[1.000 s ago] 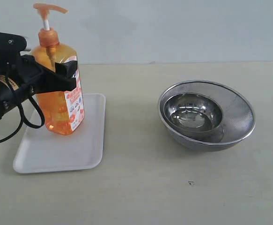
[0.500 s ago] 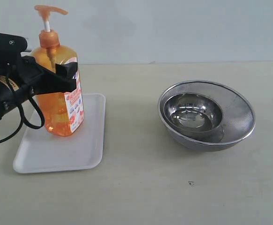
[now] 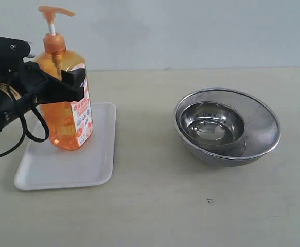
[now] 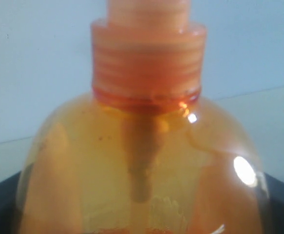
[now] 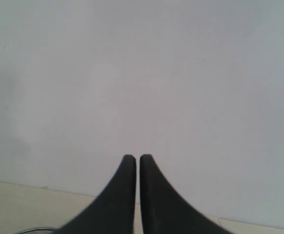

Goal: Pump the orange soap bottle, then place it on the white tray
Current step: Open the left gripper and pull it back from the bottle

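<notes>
Barely anything has moved since a second ago. My left pincer (image 3: 75, 85) reaches in level, clamping the bottle (image 3: 66, 127) upright on the tray (image 3: 62, 172).

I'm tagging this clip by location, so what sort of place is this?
Probably a robot test bench, not a kitchen: plain beige table, blank wall, just an orange soap bottle on a white tray and nested steel bowls.

Count — 1 orange soap bottle (image 3: 62, 126), 1 white tray (image 3: 62, 172), 2 steel bowls (image 3: 211, 123), 1 table (image 3: 155, 216).
</notes>
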Motion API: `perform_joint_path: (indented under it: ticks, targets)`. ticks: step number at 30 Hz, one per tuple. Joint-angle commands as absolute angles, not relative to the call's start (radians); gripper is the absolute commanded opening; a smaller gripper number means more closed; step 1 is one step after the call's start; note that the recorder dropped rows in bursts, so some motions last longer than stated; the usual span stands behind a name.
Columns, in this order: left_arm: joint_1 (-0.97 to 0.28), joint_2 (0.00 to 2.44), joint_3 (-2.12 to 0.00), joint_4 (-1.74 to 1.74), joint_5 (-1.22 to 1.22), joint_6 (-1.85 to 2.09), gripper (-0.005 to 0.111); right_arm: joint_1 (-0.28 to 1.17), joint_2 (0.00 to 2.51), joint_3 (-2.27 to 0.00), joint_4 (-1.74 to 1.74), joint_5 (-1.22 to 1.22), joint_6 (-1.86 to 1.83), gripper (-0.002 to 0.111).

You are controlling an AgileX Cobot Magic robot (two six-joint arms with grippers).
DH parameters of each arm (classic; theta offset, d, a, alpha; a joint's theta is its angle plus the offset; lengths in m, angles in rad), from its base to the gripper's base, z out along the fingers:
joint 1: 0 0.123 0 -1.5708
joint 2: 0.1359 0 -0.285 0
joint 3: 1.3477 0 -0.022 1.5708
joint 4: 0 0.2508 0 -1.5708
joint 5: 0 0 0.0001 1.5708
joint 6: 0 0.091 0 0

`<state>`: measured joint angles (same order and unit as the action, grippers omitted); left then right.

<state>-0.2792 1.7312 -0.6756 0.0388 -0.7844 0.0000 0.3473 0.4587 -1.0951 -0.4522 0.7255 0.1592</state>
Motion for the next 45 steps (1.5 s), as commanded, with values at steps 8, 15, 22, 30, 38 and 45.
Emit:
perform_joint_path:
  ticks: [8, 15, 22, 30, 38, 45]
  targets:
    - [-0.278, 1.721, -0.685, 0.071, -0.828, -0.012, 0.057, 0.349, 0.452, -1.093, -0.452, 0.727, 0.159, 0.0]
    - [-0.278, 1.721, -0.685, 0.069, -0.83, -0.091, 0.095, 0.349, 0.452, -1.093, -0.452, 0.722, 0.159, 0.0]
    - [-0.278, 1.719, -0.685, 0.073, -0.828, -0.091, 0.096, 0.349, 0.452, -1.093, -0.452, 0.727, 0.159, 0.0]
    - [-0.278, 1.626, -0.685, 0.26, -0.803, -0.091, 0.096, 0.349, 0.452, -1.093, -0.452, 0.727, 0.159, 0.0]
    - [-0.278, 1.495, -0.685, 0.26, -0.557, -0.091, 0.096, 0.349, 0.452, -1.093, -0.452, 0.729, 0.159, 0.0]
    - [-0.278, 1.278, -0.685, 0.26, -0.331, -0.091, 0.096, 0.349, 0.452, -1.093, -0.382, 0.75, 0.159, 0.0]
